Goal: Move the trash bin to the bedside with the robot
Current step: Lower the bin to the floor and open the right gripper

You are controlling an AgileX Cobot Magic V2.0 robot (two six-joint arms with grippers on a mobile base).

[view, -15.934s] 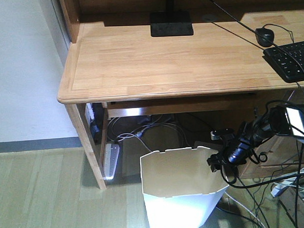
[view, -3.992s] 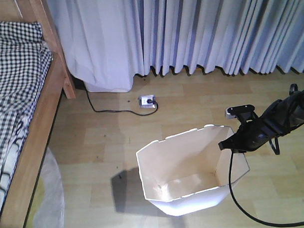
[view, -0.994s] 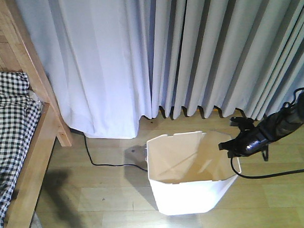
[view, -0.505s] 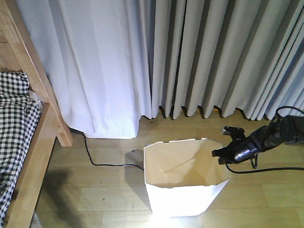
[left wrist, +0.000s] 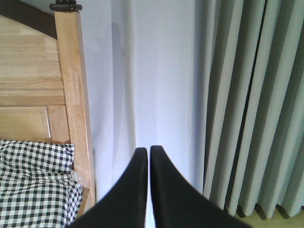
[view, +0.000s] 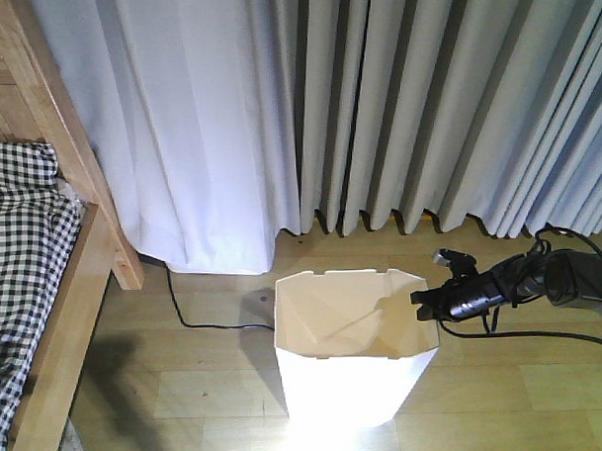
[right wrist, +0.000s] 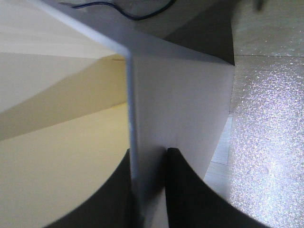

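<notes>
1. Trash bin point(view: 350, 357) stands upright on the wood floor, lower centre of the front view, in front of the grey curtains point(view: 396, 103). Open mouth up, cream inside, nothing visible in it.
2. Right gripper point(view: 425, 307) comes in from the right edge of the frame, low and near-horizontal, and meets the bin's right rim. The wrist view shows it pinched on the thin wall: right gripper point(right wrist: 148, 190), one finger inside on the cream face, one outside on the white face, rim edge running up between them.
3. Left gripper point(left wrist: 148, 190) has its fingers pressed together with nothing between; it looks at the bed post point(left wrist: 73, 95) and curtains. Not involved.
4. Bedside: wooden bed frame point(view: 71, 283) with checked bedding point(view: 20, 245) occupies the left edge of the front view. Bin is well apart from it, bare floor and a black cable point(view: 200, 313) between.
5. Key relation: bed lies to frame-left of the bin, gripper holds the frame-right rim, so the arm's line runs bin-to-bed. My read: remaining travel is leftward, pushing the bin ahead of the grip.
6. Risk, as judgement: thin wall held at one rim point, so the bin may flex or tip; the cable may snag the base.
</notes>
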